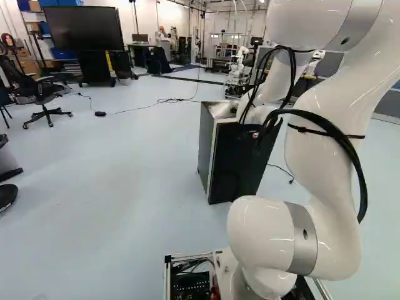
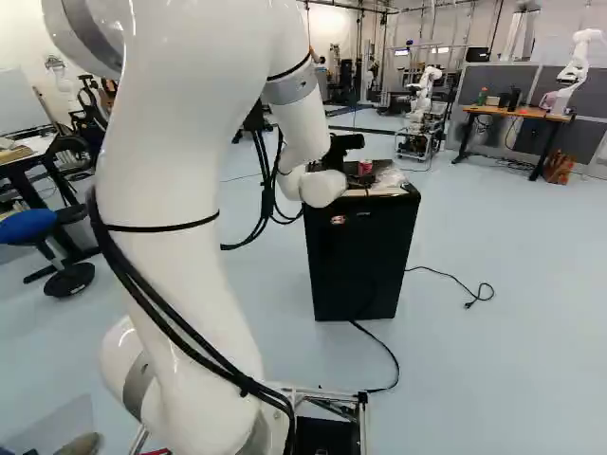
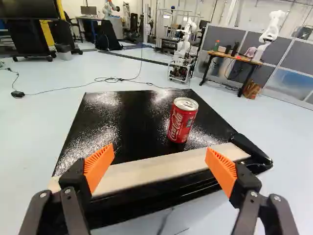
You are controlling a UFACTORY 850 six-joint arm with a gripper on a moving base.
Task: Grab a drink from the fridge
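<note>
1. Over at the left of the left base view, I see a chair (image 1: 40, 90) on the floor, then a big screen (image 1: 84, 28).
2. In the right base view, the white arm (image 2: 180, 218) fills the left side, black cables hanging off it.
3. At its end is the gripper (image 2: 343, 149), up by the fridge's top. Its fingers are released: in the wrist view the orange pads (image 3: 99, 166) stand wide apart, nothing grasped.
4. The red can (image 3: 182, 122) stands upright on top of the black fridge (image 2: 360, 251), ahead of the gripper and touching neither finger.
5. Just right of the fridge, a cord (image 2: 446, 274) snakes along the floor.
6. Farther back stands another robot (image 2: 424, 100), and right of it a desk (image 2: 517, 112).
</note>
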